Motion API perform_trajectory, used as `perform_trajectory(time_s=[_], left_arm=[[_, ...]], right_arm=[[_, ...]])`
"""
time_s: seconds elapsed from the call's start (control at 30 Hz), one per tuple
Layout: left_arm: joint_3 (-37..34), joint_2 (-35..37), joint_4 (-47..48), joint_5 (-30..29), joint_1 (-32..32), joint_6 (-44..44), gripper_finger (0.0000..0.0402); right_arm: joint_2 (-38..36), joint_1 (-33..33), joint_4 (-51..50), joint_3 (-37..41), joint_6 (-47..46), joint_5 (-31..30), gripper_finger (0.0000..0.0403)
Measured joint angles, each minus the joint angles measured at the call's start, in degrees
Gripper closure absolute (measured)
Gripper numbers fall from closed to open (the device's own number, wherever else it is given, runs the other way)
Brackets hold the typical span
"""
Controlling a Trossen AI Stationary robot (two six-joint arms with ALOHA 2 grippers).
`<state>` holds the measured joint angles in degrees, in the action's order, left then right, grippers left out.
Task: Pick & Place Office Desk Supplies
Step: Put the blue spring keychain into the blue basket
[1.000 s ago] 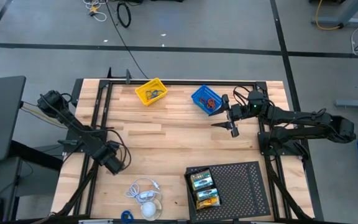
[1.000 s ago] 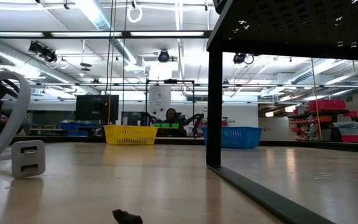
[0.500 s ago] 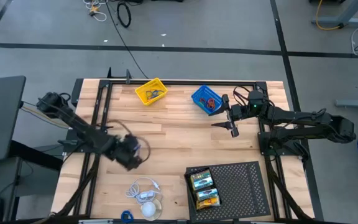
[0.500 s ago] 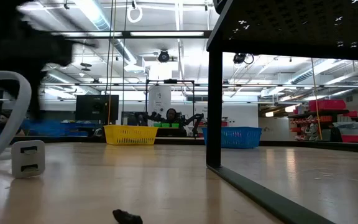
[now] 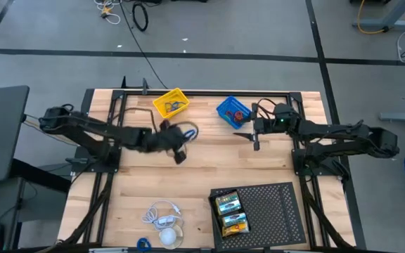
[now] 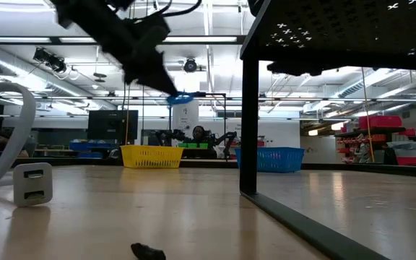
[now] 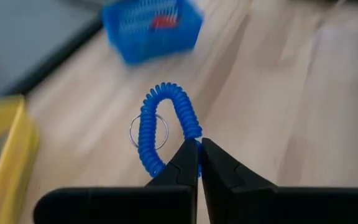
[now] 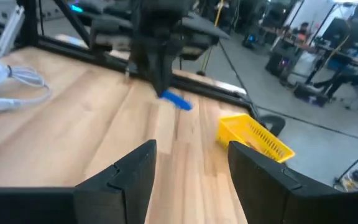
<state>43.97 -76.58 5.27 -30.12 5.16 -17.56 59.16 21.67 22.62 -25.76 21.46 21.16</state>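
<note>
Two arms are over the table. The left gripper (image 7: 199, 163) has its fingertips pressed together on a blue coiled band (image 7: 164, 129), which dangles above the wood with a small key ring hanging from it, short of the yellow basket (image 5: 170, 103) at eleven o'clock of the gripper. The pinch catches only one edge of the coil, so I'd worry a quick swing could shake it loose, or the springy loop could snag the basket rim. The right gripper (image 8: 185, 163) waits by the blue basket (image 5: 231, 112) at one o'clock of the table, fingers spread and empty. A second ago the left arm sat at the table's eight o'clock edge; now it reaches across mid-table.
</note>
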Motion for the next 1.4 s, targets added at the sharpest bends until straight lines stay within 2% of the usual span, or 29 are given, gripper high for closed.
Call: perform_trajectory(time_s=[0.13,0.27,0.43,0.53,0.83,0.97,1.17,1.3,1.4], left_arm=[[0.03,-0.34,-12.2,11.75,-7.62,11.17,0.0396],[0.17,-1.84,-22.18,25.4,-14.83,16.82,0.0396],[0.16,-6.11,-31.22,43.97,-22.53,17.15,0.0396],[1.36,-10.04,-34.1,51.11,-25.0,15.73,0.0396],[12.47,-20.06,-31.66,58.16,-25.46,18.29,0.0397],[15.92,-21.37,-29.62,59.64,-25.48,19.73,0.0397],[17.2,-21.35,-28.18,60.73,-25.43,21.18,0.0397],[17.2,-21.35,-28.08,60.84,-25.39,21.24,0.0397],[17.21,-21.35,-28.01,60.82,-25.13,21.57,0.0397]], right_arm=[[2.72,0.06,2.78,0.0,1.37,-2.08,0.0195],[4.57,0.98,4.19,-0.72,2.24,-3.14,0.0195],[5.98,2.34,4.01,-3.02,2.61,-2.84,0.0195],[7.02,2.36,3.29,-4.78,3.55,-2.02,0.0195],[12.19,1.64,0.23,-8.26,6.68,-1.87,0.0195],[12.26,1.56,-0.45,-8.46,6.76,-3.32,0.0195],[12.24,1.6,-1.01,-8.46,7.34,-3.64,0.0199],[12.24,1.6,-0.49,-8.46,7.79,-4.92,0.0233],[12.24,1.55,-0.49,-8.46,7.99,-4.91,0.0286]])
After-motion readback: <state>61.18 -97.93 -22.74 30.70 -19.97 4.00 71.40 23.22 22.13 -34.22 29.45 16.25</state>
